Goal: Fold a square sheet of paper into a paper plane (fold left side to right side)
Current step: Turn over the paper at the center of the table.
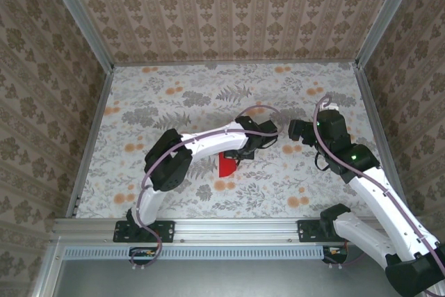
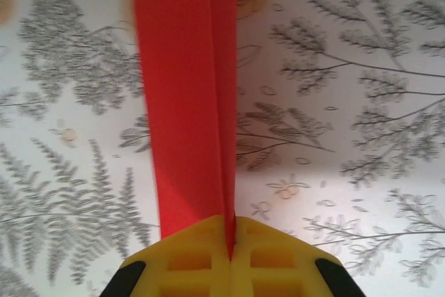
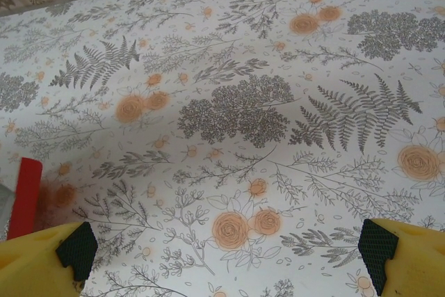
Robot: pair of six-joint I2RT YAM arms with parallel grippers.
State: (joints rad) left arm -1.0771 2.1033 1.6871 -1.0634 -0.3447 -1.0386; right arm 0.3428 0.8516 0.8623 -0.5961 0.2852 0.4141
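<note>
The square sheet of paper (image 2: 188,102) is bright red and folded into a narrow strip with a long crease down it. In the left wrist view it runs away from the jaws over the floral cloth. My left gripper (image 2: 229,241) is shut on its near end, the yellow jaws pressed together with the red edge pinched between them. From above, the paper (image 1: 227,165) lies mid-table under the left gripper (image 1: 241,151). My right gripper (image 1: 295,130) hovers to the right of it, open, with nothing between its fingers (image 3: 42,262). The red paper's edge (image 3: 24,196) shows at the far left of the right wrist view.
The floral tablecloth (image 1: 174,95) covers the table. Patterned walls and aluminium posts (image 1: 94,123) close it in on three sides, and a rail (image 1: 229,227) runs along the near edge. The left arm's elbow (image 1: 167,161) stands left of the paper.
</note>
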